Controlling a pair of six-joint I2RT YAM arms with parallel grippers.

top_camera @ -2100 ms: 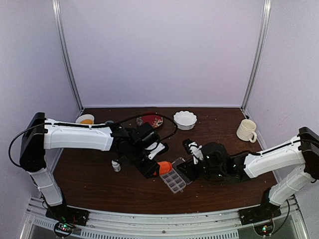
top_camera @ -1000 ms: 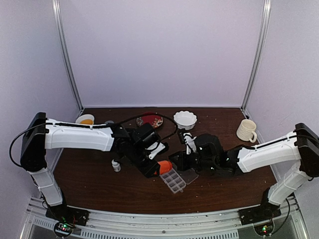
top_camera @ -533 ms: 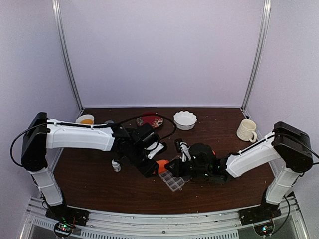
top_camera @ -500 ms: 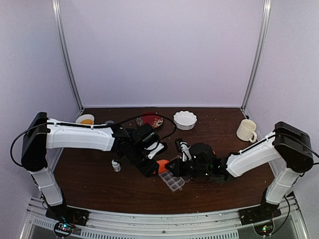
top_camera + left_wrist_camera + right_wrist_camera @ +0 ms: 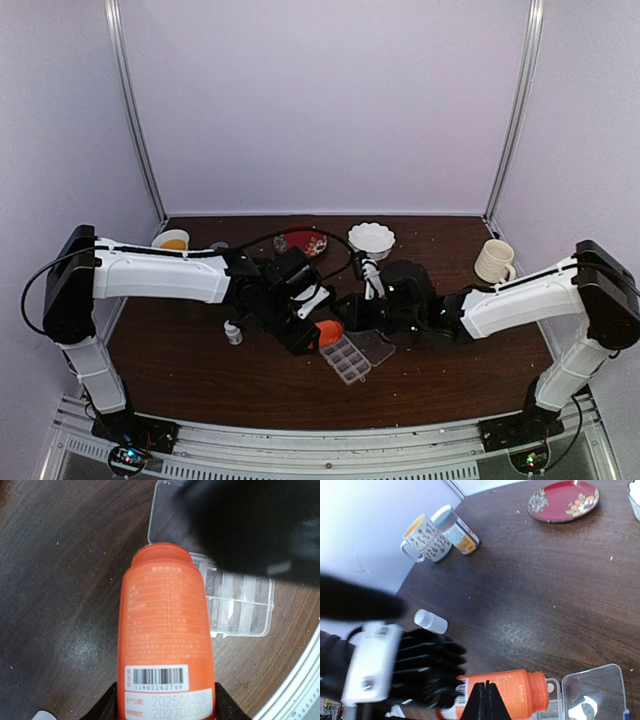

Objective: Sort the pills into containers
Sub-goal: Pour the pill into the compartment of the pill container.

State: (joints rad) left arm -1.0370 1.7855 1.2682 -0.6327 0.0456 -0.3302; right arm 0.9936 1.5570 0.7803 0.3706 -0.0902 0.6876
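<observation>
An uncapped orange pill bottle (image 5: 165, 630) lies tilted in my left gripper (image 5: 167, 705), which is shut on its base. The bottle's mouth points at the clear pill box (image 5: 240, 605), whose lid (image 5: 165, 510) lies open. From above, the bottle (image 5: 329, 333) sits just left of the box (image 5: 347, 361). One whitish pill (image 5: 550, 687) rests in a cell by the bottle's mouth. My right gripper (image 5: 486, 700) is shut and empty, hovering above the bottle's body (image 5: 520, 690); in the top view the right gripper (image 5: 350, 303) is just behind the box.
A small white bottle (image 5: 233, 332) stands left of the left gripper. At the back are a red plate (image 5: 303, 241), a white scalloped bowl (image 5: 371, 240) and a mug (image 5: 171, 240). A cream mug (image 5: 495, 262) stands at the right.
My right arm swung in low over the pill box, then drew back toward the far side. The left gripper and its orange bottle stayed put.
</observation>
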